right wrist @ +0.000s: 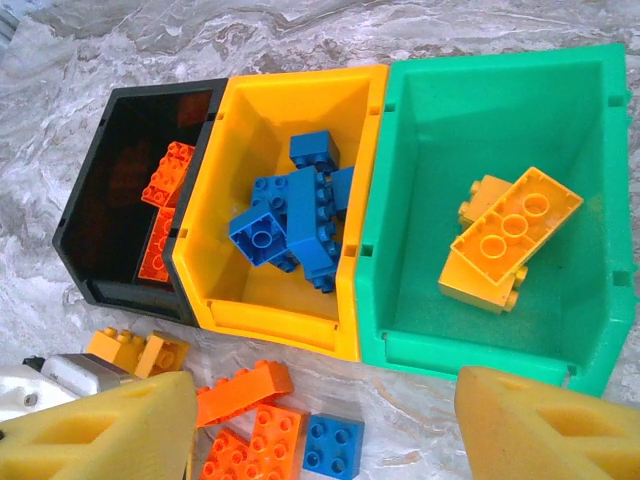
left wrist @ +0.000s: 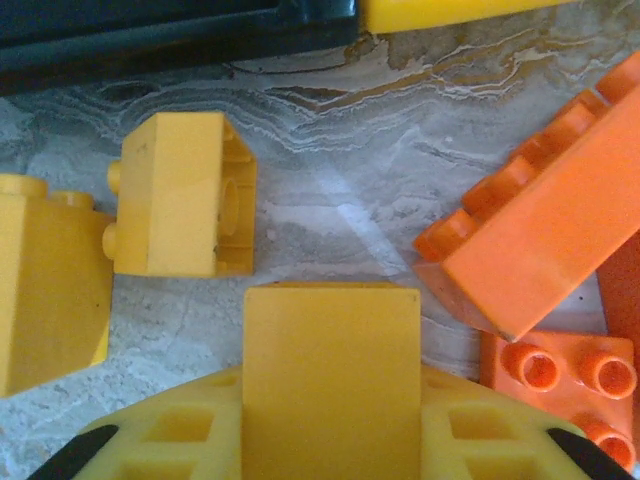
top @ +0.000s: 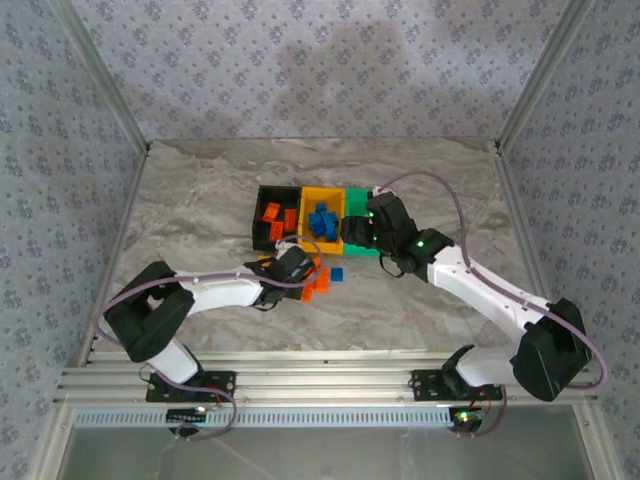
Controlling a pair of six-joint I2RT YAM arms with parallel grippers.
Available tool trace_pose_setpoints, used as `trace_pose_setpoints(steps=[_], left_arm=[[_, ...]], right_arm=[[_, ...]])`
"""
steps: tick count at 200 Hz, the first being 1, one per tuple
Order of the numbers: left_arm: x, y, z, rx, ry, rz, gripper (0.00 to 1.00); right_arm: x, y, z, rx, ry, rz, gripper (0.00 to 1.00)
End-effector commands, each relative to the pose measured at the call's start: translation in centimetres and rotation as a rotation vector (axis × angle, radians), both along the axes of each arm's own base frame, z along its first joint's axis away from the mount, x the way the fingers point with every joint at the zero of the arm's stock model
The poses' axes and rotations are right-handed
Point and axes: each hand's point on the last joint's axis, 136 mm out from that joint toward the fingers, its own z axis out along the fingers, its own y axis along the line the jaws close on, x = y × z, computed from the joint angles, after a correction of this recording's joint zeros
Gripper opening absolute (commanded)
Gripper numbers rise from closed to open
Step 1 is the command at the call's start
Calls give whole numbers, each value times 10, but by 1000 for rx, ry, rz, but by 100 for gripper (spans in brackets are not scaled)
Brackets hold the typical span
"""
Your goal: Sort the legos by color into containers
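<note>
Nearest the arm bases, the left gripper [left wrist: 330, 420] is clenched on a yellow brick [left wrist: 330, 340], low over the table [left wrist: 330, 190]. Two loose yellow bricks [left wrist: 185, 195] lie at about ten o'clock from it. A few red-orange bricks [left wrist: 540, 240] lie from two to four o'clock. A single blue brick [right wrist: 333, 445] sits just beside those, at six o'clock from the bins.

Farther out, the black bin [right wrist: 118, 292] holds red-orange pieces [right wrist: 168, 170]. The yellow bin [right wrist: 270, 320] holds a heap of blue pieces [right wrist: 290, 215]. The green bin [right wrist: 420, 180] holds yellow pieces [right wrist: 510, 235], probably three, though they overlap.

The right gripper [right wrist: 325, 400] hangs above the bins, fingers spread with nothing between them.

The sorting looks well past halfway. The gripped brick should go to the green bin, and the small cluster on the table is what is left.
</note>
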Motion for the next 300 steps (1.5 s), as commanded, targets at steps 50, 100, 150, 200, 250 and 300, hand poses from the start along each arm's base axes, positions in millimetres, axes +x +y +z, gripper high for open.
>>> trace_pose_setpoints(steps=[50, 100, 150, 200, 250, 300], left_arm=[[-28, -50, 87, -97, -97, -130, 28], [18, -145, 143, -214, -207, -257, 28], [93, -203, 132, -223, -185, -267, 28], [127, -219, 104, -209, -137, -244, 37], [128, -223, 141, -313, -160, -226, 74], [99, -188, 213, -467, -258, -209, 88]], right_arm=[[-30, -42, -25, 6, 38, -113, 71], [-69, -99, -60, -82, 116, -255, 71], [-78, -110, -70, -59, 130, -290, 71], [-78, -103, -70, -36, 132, -263, 72], [-76, -89, -68, 9, 123, -202, 74], [-74, -68, -67, 52, 127, -118, 74]])
